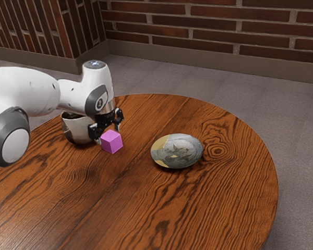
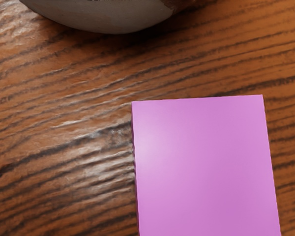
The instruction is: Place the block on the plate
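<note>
Just under the jaws, spread wide and gripping nothing, sits the pink block [image 1: 111,141]; a short drop looks next!

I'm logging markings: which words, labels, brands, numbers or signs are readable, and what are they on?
No text is readable.
Arm, grey joint ring: one small mark, too small to read.
Arm, top cap: faint mark, too small to read.
Block: none.
Plate: pattern, no readable text.

Block [image 2: 204,167]: pink-violet, flat face showing
Counter [image 2: 59,132]: brown wood, dark grain, pale sheen beside the block
Bowl-like vessel [image 2: 108,19]: greyish, curved, apart from the block
</note>
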`<state>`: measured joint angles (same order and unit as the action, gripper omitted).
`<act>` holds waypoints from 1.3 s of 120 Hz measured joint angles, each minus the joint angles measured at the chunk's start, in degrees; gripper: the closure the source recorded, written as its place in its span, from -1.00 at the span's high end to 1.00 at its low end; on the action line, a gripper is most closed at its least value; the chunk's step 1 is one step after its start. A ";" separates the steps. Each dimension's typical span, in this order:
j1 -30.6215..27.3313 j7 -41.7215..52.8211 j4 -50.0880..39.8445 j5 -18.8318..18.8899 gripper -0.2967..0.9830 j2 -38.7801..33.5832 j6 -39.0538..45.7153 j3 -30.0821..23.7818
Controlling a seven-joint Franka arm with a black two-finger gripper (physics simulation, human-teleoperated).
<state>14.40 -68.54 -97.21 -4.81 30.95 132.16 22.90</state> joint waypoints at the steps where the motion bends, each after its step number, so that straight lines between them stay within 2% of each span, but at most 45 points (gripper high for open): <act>1: -0.02 -0.20 0.22 -0.02 0.54 0.18 0.05 -0.01; 15: -2.42 -2.73 3.49 -0.40 0.54 2.90 0.47 -1.92; 65: -5.00 -8.28 7.27 -0.48 0.54 6.85 0.93 -3.56; 135: -7.22 -11.38 8.85 -0.54 0.53 9.74 1.16 -5.28; 156: -7.27 -11.86 8.85 -0.61 0.28 9.54 1.22 -5.33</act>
<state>7.13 -80.40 -88.35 -5.43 40.49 133.38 17.57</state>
